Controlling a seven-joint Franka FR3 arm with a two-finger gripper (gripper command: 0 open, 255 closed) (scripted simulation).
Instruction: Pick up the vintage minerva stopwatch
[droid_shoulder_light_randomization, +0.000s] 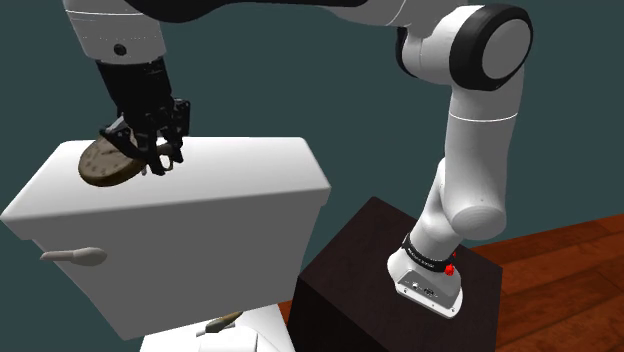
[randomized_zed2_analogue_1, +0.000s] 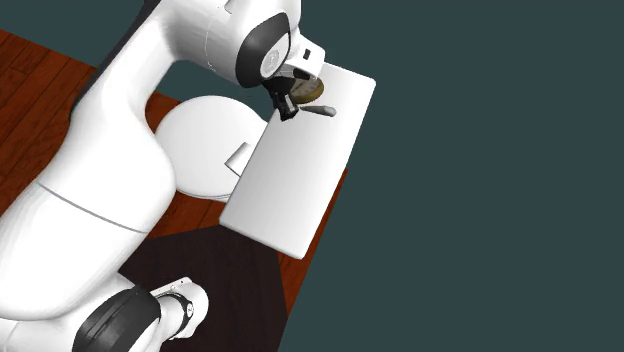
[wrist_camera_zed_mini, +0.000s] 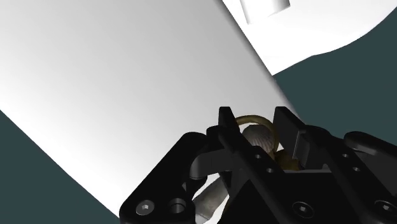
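Note:
A round brownish stopwatch with a pale dial hangs tilted over the far end of the white toilet tank lid, at the shoulder view's left. My black gripper is shut on its top end. In the wrist view the two fingers clasp the ribbed crown and brass ring of the stopwatch, with the gripper over the lid. From above, the stopwatch sits beside the gripper near the lid's far corner. Whether its lower edge touches the lid I cannot tell.
The white tank has a grey flush handle on its front face. The toilet seat lies beyond the tank's front. My dark stand is beside the tank on a wooden floor. A teal wall is behind.

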